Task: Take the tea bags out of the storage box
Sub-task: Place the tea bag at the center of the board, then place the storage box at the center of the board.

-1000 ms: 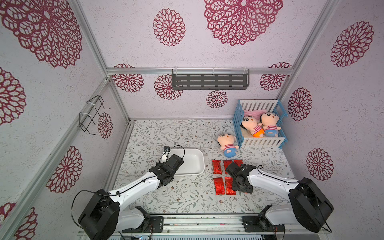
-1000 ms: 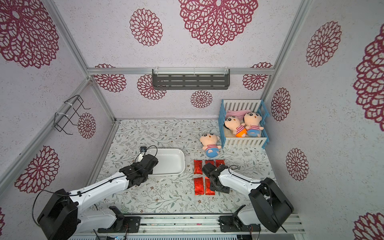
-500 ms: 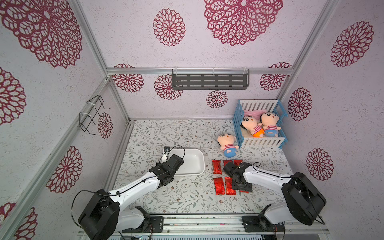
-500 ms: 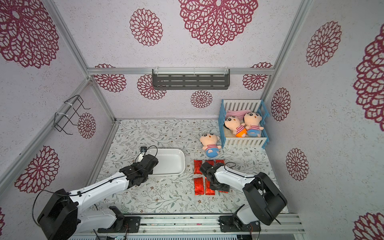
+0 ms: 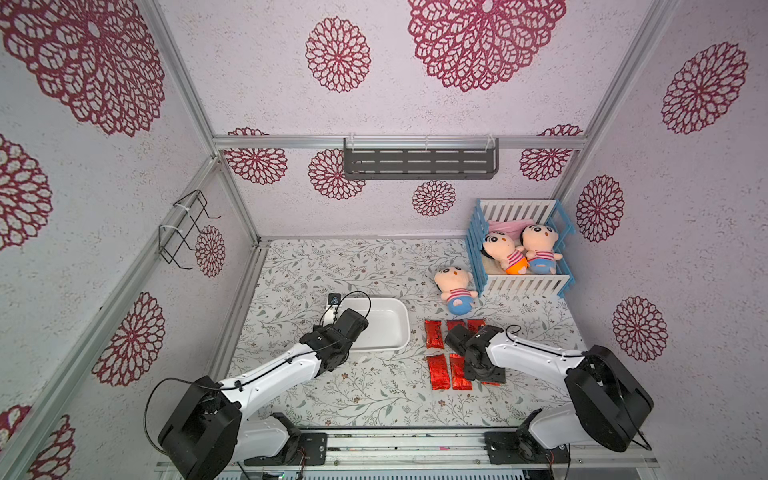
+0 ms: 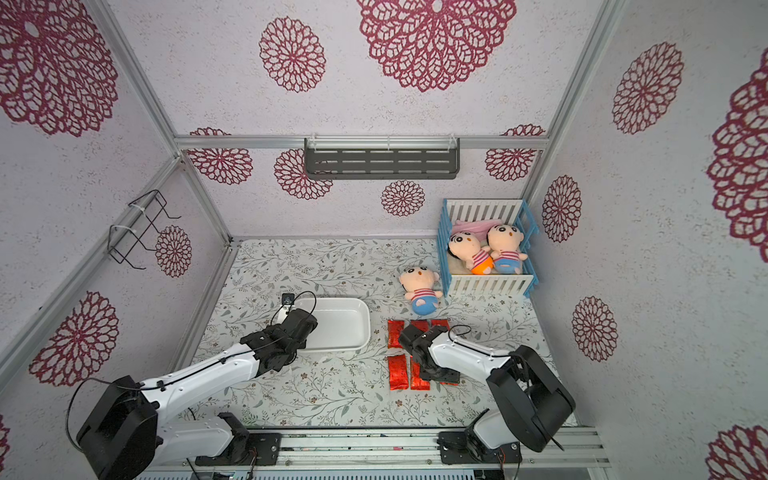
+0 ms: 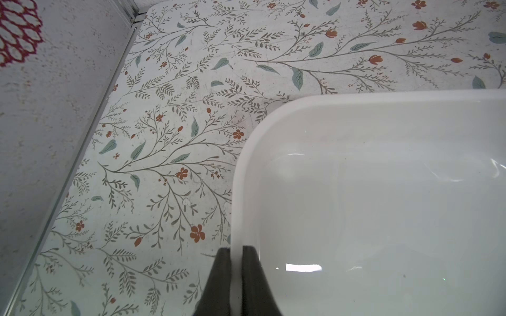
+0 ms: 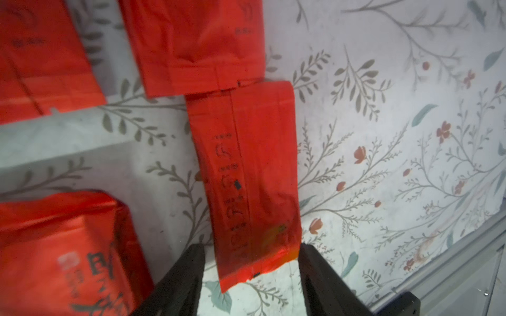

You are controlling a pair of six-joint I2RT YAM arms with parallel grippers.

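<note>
Right of centre in both top views, a blue-and-white toy crib (image 5: pixel 523 286) holds two plush dolls (image 5: pixel 505 252); a third doll (image 5: pixel 455 286) lies just left of it. Grey slotted shelf (image 5: pixel 419 163) above centre, black wire rack (image 5: pixel 183 230) left.

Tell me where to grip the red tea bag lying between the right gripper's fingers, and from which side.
Pinch the tea bag across its narrow width, near the short end by the right gripper, coming down from above. It lies flat on the table, long and narrow, and the open jaws straddle its long edges.
</note>
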